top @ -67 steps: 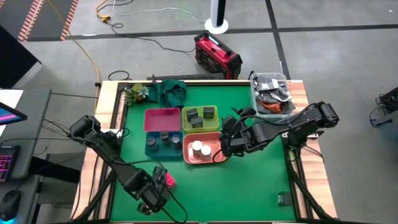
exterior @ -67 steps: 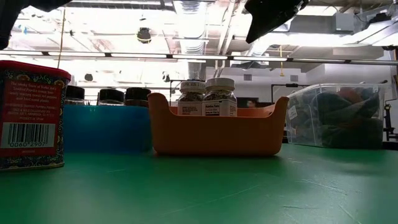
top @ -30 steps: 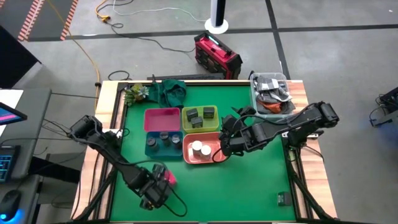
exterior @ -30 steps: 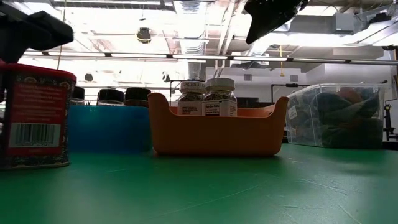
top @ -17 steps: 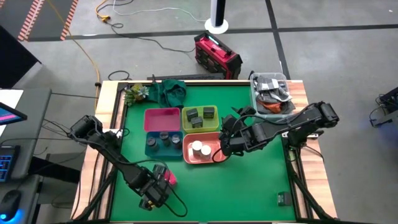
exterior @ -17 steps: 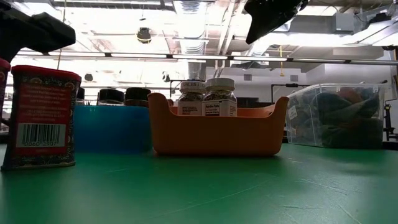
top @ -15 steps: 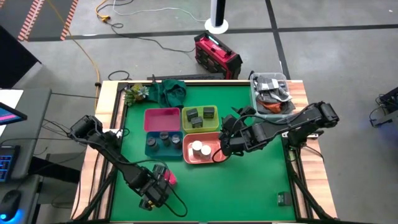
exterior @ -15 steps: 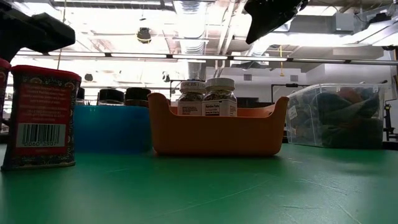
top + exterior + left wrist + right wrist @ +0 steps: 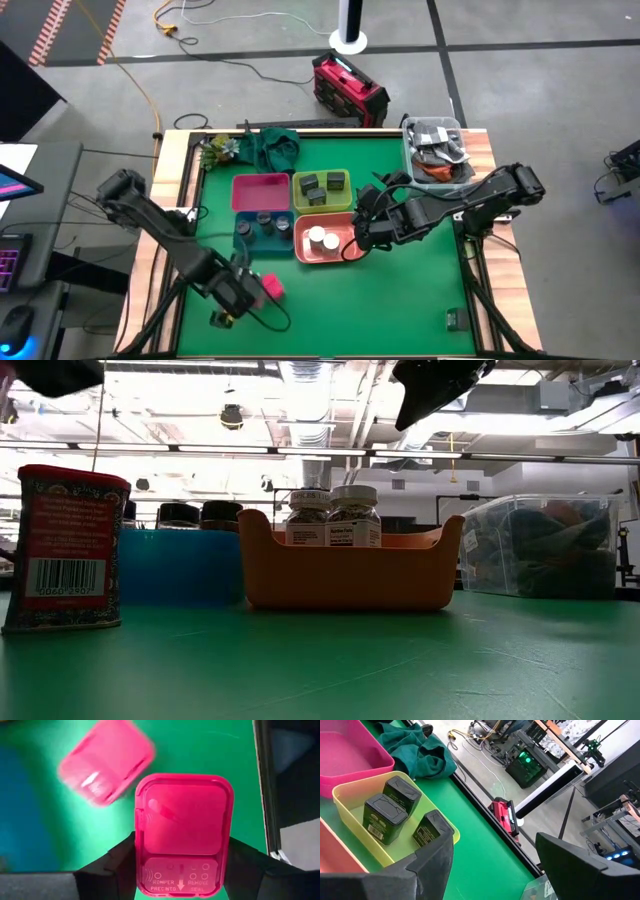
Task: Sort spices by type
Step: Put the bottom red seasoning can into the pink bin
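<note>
We judge the sorting nearly done: dark square jars [image 9: 322, 184] fill the yellow bin [image 9: 321, 190], round ones the blue [image 9: 262, 232] and orange bins [image 9: 325, 240], and the pink bin [image 9: 260, 192] looks empty. Our left gripper [image 9: 182, 870] is clamped on one pink packet [image 9: 183, 833] near the table's front-left. Another packet [image 9: 106, 762] lies loose on the mat, while the right gripper [image 9: 368, 235] hovers by the orange bin, jaws apart.

1. From above, light falls evenly on the green desk [image 9: 400, 290]; shadows beneath the arms are faint and short.
2. At desk height, ceiling lights [image 9: 300, 375] blaze white behind everything, so the red tin [image 9: 66, 548] and orange bin [image 9: 350, 572] look dim on their near faces.
3. The desk's near surface carries a soft sheen.
4. In the left wrist view, one pink packet [image 9: 183, 832] is sharp; another pink packet [image 9: 106, 768] behind is smeared with blur.
5. The right wrist view is crisp and daylight-bright.
</note>
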